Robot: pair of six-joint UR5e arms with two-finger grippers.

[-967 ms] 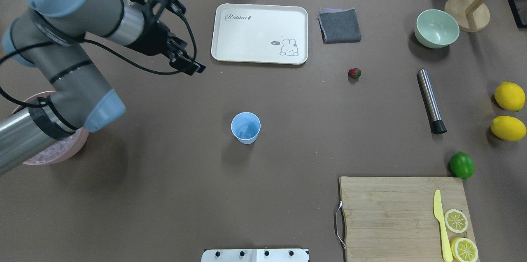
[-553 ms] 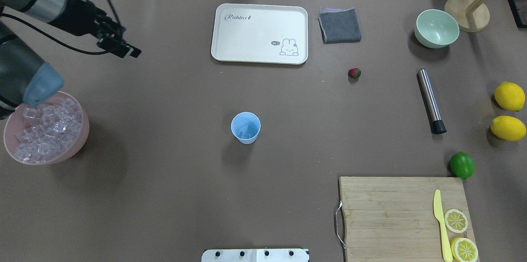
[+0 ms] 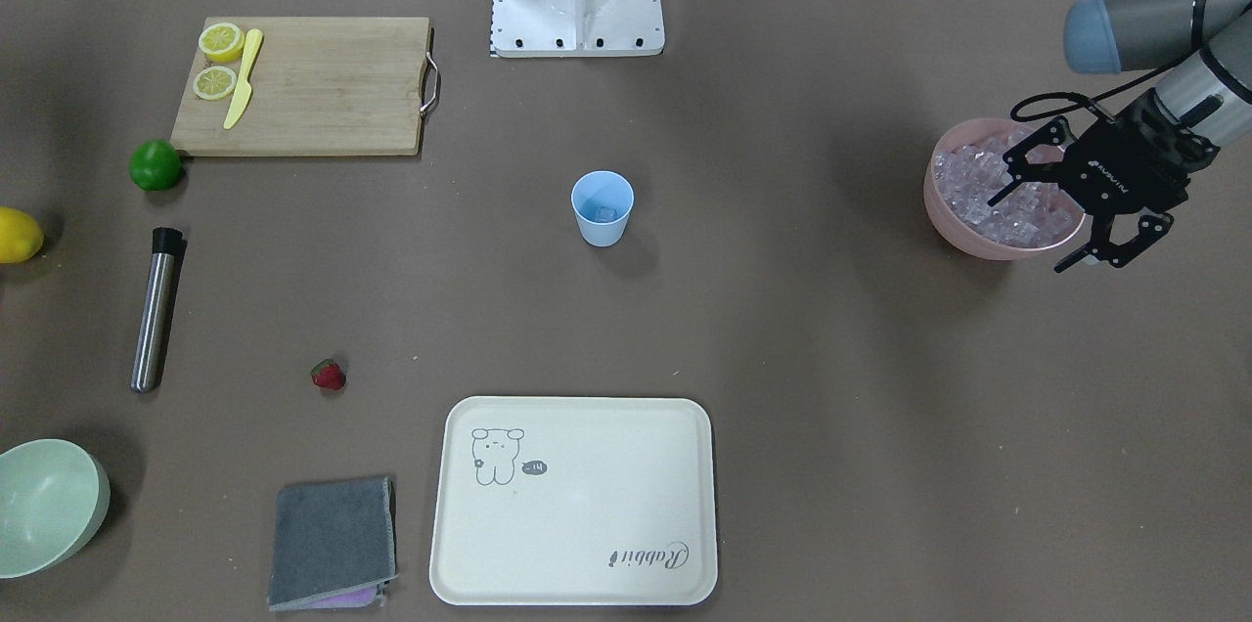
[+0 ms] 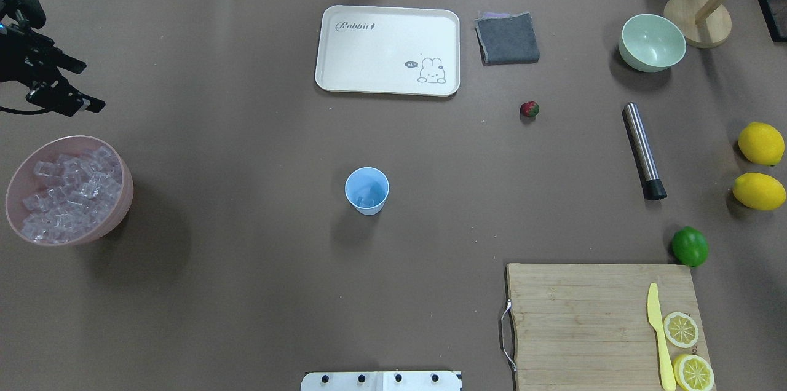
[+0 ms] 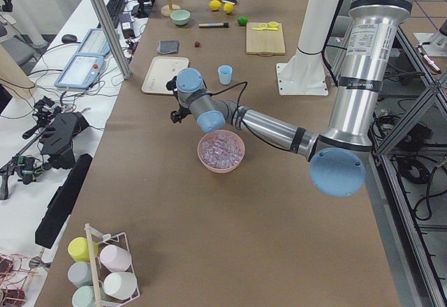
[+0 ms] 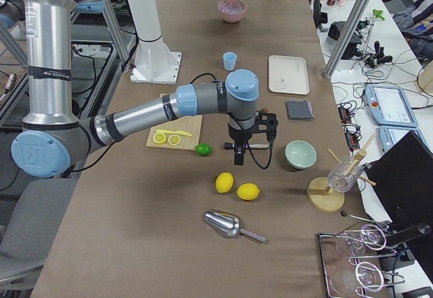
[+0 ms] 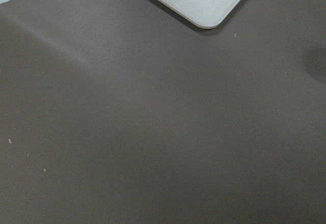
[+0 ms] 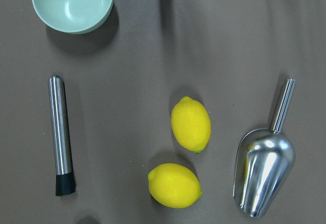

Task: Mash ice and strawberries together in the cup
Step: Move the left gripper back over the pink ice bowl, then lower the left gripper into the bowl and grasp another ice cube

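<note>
The light-blue cup (image 4: 367, 190) (image 3: 602, 207) stands upright mid-table with a cube of ice (image 3: 606, 211) inside it. More ice (image 4: 64, 194) fills the pink bowl (image 4: 123, 194) at the left edge. The strawberry (image 4: 529, 109) (image 3: 329, 375) lies alone on the mat, right of the tray. My left gripper (image 4: 92, 86) (image 3: 1025, 236) hangs open and empty at the far left, beside the pink bowl (image 3: 963, 236). My right gripper (image 6: 238, 157) shows only in the exterior right view, above the muddler; it is open and empty.
A steel muddler (image 4: 643, 151), two lemons (image 4: 761, 143), a lime (image 4: 690, 246), a green bowl (image 4: 653, 42), a grey cloth (image 4: 507, 38), a white tray (image 4: 387, 50), a cutting board (image 4: 578, 317) with a knife and lemon slices, and a metal scoop (image 8: 262, 175).
My left arm has swung left and back, away from the middle of the table, uncovering the pink bowl of ice. Its gripper stays open. The cup and strawberry have not moved.
</note>
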